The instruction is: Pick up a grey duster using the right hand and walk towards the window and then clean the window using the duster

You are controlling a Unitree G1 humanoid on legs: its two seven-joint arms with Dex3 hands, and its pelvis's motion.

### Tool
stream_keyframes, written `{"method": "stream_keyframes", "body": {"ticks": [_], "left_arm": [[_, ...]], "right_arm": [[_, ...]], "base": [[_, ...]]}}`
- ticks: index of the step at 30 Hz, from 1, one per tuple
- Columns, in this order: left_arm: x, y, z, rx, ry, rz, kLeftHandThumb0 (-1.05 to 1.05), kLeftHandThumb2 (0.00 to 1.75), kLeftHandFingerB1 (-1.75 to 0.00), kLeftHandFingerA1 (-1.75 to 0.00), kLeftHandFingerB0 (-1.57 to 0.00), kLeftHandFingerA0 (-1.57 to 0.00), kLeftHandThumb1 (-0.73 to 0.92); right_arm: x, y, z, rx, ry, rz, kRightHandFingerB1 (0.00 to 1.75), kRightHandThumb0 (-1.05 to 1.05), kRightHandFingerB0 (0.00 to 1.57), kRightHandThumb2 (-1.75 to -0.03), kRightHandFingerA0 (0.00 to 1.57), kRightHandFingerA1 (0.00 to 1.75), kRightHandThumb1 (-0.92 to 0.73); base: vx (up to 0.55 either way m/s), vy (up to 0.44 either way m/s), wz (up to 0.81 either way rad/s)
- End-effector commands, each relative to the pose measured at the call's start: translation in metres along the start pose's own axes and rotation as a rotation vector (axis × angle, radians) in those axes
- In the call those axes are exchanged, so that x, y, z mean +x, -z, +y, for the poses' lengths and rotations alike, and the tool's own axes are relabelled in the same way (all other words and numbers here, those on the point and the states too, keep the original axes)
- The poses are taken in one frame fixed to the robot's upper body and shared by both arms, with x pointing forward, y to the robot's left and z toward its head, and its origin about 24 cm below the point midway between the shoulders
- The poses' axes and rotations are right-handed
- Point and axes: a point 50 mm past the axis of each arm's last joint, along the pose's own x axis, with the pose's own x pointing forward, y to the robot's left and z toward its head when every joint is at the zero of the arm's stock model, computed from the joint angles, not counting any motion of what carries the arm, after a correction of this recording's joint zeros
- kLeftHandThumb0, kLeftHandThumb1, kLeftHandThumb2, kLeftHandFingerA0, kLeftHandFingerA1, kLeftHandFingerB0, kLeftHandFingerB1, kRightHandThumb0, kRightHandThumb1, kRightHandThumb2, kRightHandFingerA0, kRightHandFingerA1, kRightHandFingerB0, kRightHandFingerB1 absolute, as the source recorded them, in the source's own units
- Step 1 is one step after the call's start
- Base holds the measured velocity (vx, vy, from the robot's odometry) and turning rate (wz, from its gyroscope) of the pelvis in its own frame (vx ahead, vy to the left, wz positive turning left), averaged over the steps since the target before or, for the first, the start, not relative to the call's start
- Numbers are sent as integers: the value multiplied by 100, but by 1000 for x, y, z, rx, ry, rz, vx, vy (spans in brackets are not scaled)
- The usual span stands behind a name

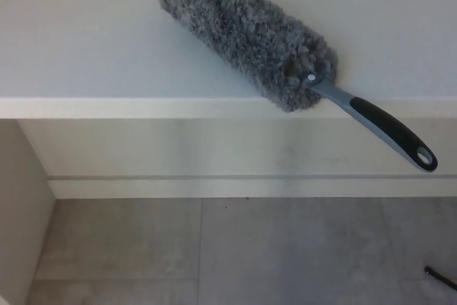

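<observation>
You are viewing the grey duster (243, 33) lying on the white tabletop (71, 48), its fluffy head pointing toward 10 o'clock and its black handle (389, 132) overhanging the table edge toward 4 o'clock. Neither hand is showing, so their state cannot be told.

A grey duster (241, 32) is lying diagonally on a white table (78, 48), its fluffy head stretching from the upper middle down toward the right. Its handle (378, 125), grey with a black grip and a hanging hole at the end, is sticking out past the table's front edge and hanging over the floor (214, 255). The floor is showing grey tiles below a pale baseboard (214, 187). A thin black object (439, 276) is poking in at the bottom right corner; what it is cannot be told.
</observation>
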Motion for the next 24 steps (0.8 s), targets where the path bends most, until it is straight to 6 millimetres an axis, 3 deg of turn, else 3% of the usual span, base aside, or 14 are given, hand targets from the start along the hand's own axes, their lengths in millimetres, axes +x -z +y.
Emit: {"method": "stream_keyframes", "body": {"ticks": [1, 2, 3, 5, 6, 7, 9, 10, 11, 14, 15, 20, 21, 24], "left_arm": [[-2, -7, 2, 6, -28, -101, 14, 117, -90, -111, -85, -102, 55], [-3, -3, 4, -29, -42, -92, 11, 111, -89, -111, -84, -101, 56], [-3, -3, 5, -39, -46, -87, 9, 109, -90, -113, -85, -101, 56], [-3, -3, 5, -41, -47, -86, 9, 109, -90, -113, -85, -101, 56], [-4, -2, 4, -46, -49, -90, 10, 110, -90, -112, -85, -102, 57], [-5, -1, 4, -49, -50, -92, 10, 110, -90, -112, -85, -102, 57], [-5, -1, 4, -49, -50, -92, 10, 110, -90, -112, -85, -102, 57], [-6, 1, 5, -45, -58, -85, 10, 111, -90, -115, -85, -103, 56], [-9, 4, 5, -39, -69, -76, 10, 111, -90, -115, -85, -103, 56], [-9, 5, 5, -41, -69, -76, 10, 111, -90, -115, -85, -103, 56], [-11, 11, 4, -44, -72, -58, 14, 109, -86, -108, -79, -98, 55], [-12, 13, 4, -46, -74, -50, 14, 109, -86, -108, -79, -98, 55], [-13, 15, 3, -46, -74, -51, 9, 106, -87, -115, -81, -97, 57], [-13, 15, 3, -45, -75, -51, 9, 106, -87, -115, -81, -97, 57]], "right_arm": [[-13, -34, -7, -160, 56, -173, 55, -34, 22, -63, 48, 84, -59], [-18, -88, -12, -304, 67, -389, 46, -63, 8, -84, 26, 68, -47], [-21, -105, -14, -324, 75, -438, 45, -65, 7, -84, 19, 62, -48], [-22, -110, -14, -327, 77, -448, 45, -65, 7, -84, 19, 62, -48], [-22, -138, -18, -369, 120, -521, 36, -74, 14, -60, 12, 56, -65], [-23, -149, -20, -387, 143, -550, 36, -74, 14, -60, 12, 56, -65], [-24, -150, -20, -389, 144, -545, 36, -74, 14, -60, 12, 56, -65], [-20, -165, -18, -413, 183, -589, 54, -43, 0, -95, 12, 64, -30], [-17, -187, -16, -445, 253, -651, 54, -43, 0, -95, 12, 64, -30], [-17, -188, -16, -449, 255, -644, 54, -43, 0, -95, 12, 64, -30], [-11, -200, -15, -487, 292, -657, 96, -88, 0, -59, 4, 93, -64], [-9, -206, -14, -507, 314, -653, 96, -88, 0, -59, 4, 93, -64], [-2, -212, -10, -514, 337, -637, 93, -86, 0, -58, 0, 83, -60], [1, -216, -9, -518, 349, -625, 93, -86, 0, -58, 0, 83, -60]], "base": [[0, 0, 0], [0, 0, 0], [0, 0, 0], [0, 0, 0], [0, 0, 0], [0, 0, 0], [0, 0, 0], [0, 0, 0], [0, 0, 0], [0, 0, 0], [0, 0, 0], [0, 0, 0], [0, 0, 0], [0, 0, 0]]}}
